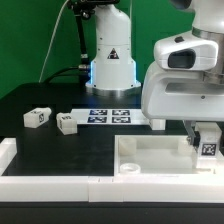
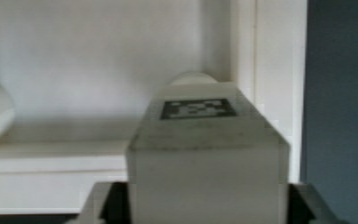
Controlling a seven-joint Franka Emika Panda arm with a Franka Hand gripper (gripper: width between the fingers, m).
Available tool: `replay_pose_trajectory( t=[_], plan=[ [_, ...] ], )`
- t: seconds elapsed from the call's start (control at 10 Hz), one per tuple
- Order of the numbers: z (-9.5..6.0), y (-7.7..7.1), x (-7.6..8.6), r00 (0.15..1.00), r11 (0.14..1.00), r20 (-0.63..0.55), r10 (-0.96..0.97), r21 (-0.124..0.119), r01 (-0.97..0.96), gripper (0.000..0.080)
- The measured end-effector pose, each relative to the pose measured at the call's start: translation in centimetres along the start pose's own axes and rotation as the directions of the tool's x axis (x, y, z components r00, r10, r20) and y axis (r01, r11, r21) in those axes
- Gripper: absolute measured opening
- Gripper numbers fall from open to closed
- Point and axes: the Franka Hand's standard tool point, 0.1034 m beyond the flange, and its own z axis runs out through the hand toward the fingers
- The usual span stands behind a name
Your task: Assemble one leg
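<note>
Black tabletop, green backdrop: the gripper (image 1: 207, 139) pinches a leg (image 2: 202, 150), long axis pointing straight out from the jaws, with the tray (image 1: 150, 152) corner directly beyond its tip.

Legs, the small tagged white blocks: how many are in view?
3. Two lie on the table at the exterior view's left: one leg, a second leg. A third leg is in the gripper. The arm may hide others.

White arm (image 1: 183, 88); dark grey joint.
</note>
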Motion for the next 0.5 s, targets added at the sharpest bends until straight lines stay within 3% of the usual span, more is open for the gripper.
replay_pose_trajectory(
  t=[0.3, 0.5],
  plan=[
    [0.04, 0.15, -0.01, 0.952, 0.952, 0.001, 0.307, -0.002, -0.307, 0.0290],
    [0.12, 0.74, 0.20, 0.808, 0.808, -0.014, 0.589, 0.016, -0.589, 0.0290]
  ],
)
